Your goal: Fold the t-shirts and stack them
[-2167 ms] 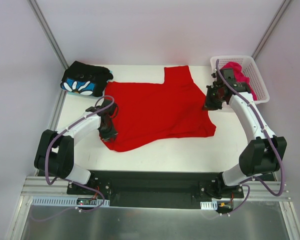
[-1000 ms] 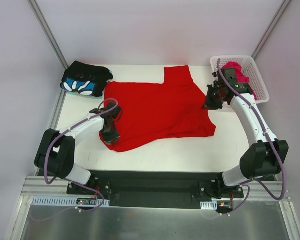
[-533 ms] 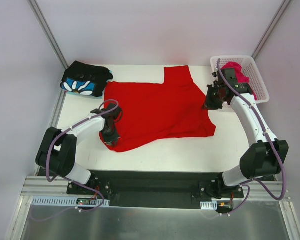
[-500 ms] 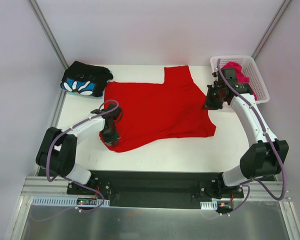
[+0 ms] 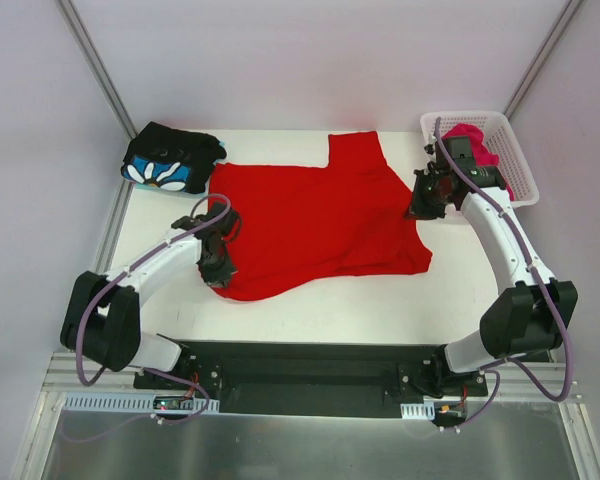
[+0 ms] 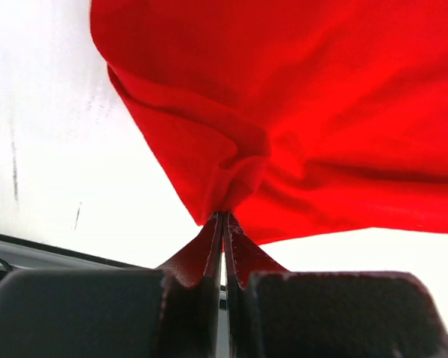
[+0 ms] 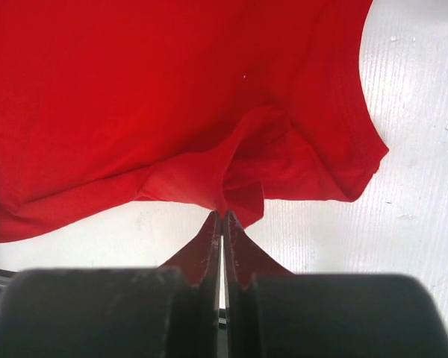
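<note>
Open table (image 5: 330, 300) strip along the near edge; basket (image 5: 525, 172) far right, black t-shirt (image 5: 170, 158) far left.

Three views: one overhead, two at the wrists.
From high behind the arm bases (image 5: 442, 378) we look down over the whole tabletop (image 5: 380, 300). Our wrist cameras look along the left end effector (image 6: 223, 218) and the right end effector (image 7: 222, 216), very close to edges of the red t-shirt (image 5: 310, 220); that shirt appears in all three views.
</note>
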Robot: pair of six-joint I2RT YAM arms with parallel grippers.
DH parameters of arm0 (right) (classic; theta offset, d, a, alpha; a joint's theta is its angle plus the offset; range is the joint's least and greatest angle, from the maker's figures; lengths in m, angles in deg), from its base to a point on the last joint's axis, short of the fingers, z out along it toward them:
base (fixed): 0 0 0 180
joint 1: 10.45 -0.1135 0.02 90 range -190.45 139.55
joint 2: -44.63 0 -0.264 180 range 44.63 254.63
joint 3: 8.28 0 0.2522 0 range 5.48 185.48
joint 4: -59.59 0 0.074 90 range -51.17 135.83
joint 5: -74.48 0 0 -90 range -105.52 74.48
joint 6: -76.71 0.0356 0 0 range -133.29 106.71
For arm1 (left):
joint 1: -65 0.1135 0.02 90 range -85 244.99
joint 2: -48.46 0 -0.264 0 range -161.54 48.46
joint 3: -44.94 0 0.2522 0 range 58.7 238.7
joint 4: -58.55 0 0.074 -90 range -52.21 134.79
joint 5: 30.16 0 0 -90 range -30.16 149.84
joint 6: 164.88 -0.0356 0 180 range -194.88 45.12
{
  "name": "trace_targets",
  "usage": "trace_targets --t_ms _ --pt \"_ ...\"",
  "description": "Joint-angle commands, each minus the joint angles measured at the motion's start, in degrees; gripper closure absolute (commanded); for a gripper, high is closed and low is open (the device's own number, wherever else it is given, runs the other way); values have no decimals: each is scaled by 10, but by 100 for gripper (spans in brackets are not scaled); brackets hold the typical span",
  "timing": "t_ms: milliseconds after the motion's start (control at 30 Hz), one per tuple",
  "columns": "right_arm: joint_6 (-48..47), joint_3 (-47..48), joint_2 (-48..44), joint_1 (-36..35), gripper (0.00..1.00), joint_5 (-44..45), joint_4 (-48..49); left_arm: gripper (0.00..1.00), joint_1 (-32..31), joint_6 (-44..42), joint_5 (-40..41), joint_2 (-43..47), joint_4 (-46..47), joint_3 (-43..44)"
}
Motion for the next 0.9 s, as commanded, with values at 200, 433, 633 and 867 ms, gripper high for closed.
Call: trace_targets --t_ms 200,433,633,867 --pt "-7 32 -39 10 99 10 -22 100 -5 -7 61 152 -144 65" --pt "-9 88 -31 51 99 0 -46 100 -5 -4 90 242 -213 44" --pt "-11 128 -24 80 99 -17 -71 100 -5 0 97 298 -242 27" --pt "-11 136 -34 80 99 -15 -84 100 -5 6 96 308 -245 23"
